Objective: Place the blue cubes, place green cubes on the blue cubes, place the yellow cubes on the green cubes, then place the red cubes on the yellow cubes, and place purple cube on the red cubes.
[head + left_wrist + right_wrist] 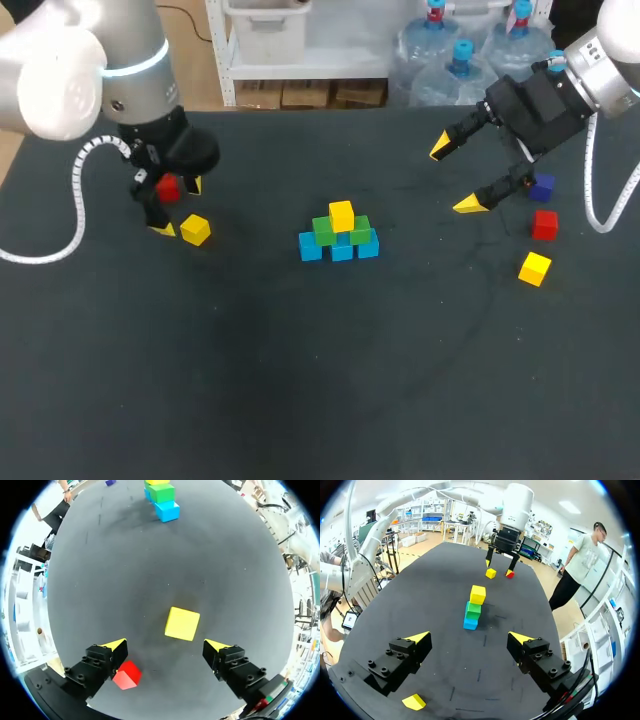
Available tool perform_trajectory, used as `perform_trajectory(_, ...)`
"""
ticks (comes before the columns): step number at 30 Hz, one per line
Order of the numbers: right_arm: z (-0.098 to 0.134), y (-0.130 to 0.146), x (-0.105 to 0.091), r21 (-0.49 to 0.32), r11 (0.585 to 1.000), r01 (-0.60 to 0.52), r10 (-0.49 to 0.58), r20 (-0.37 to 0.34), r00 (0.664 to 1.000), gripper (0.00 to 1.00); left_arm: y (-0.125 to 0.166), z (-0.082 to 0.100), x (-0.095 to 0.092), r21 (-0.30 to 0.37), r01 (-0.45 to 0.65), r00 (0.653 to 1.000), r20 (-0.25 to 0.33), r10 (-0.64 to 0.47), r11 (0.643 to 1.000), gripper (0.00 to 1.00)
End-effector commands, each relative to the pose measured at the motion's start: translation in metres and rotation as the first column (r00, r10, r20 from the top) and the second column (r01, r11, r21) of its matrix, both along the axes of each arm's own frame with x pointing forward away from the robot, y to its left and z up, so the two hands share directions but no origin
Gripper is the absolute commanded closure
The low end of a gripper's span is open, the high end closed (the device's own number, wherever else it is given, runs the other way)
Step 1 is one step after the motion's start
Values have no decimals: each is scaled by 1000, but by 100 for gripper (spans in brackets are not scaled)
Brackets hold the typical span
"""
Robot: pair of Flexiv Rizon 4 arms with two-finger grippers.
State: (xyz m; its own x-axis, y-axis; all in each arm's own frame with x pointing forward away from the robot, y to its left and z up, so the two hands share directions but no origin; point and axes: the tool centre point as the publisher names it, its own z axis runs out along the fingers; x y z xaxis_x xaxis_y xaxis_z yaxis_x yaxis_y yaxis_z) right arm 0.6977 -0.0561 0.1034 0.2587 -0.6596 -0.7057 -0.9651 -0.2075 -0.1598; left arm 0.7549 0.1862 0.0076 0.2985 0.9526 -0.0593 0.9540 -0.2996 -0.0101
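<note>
A small pyramid stands mid-table: a row of blue cubes (340, 248), two green cubes (340, 231) on them, one yellow cube (341, 213) on top. My left gripper (180, 207) hangs open low over the table's left part. A loose yellow cube (182, 623) lies just ahead of its fingertips, and a red cube (127, 674) sits beside one finger. My right gripper (454, 177) is open and raised at the right, empty. From the right wrist the pyramid (472, 609) shows ahead of the open right gripper (470, 639).
At the right lie a purple cube (542, 186), a red cube (544, 224) and a yellow cube (534, 268), close under my right arm. That yellow cube (414, 701) shows below the right gripper. The left arm's white cable (80, 200) loops over the left table.
</note>
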Motion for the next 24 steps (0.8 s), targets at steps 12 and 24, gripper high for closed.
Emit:
perform_trajectory(12, 0, 0, 0, 1, 1000, 0, 0, 1, 1000, 0, -4, -10, 12, -8, 0, 996, -92, -1, 1000, 0)
perform_trajectory(24, 0, 0, 0, 1, 1000, 0, 0, 1, 1000, 0, -9, -16, 3, -9, -11, 996, -84, 10, 1000, 0)
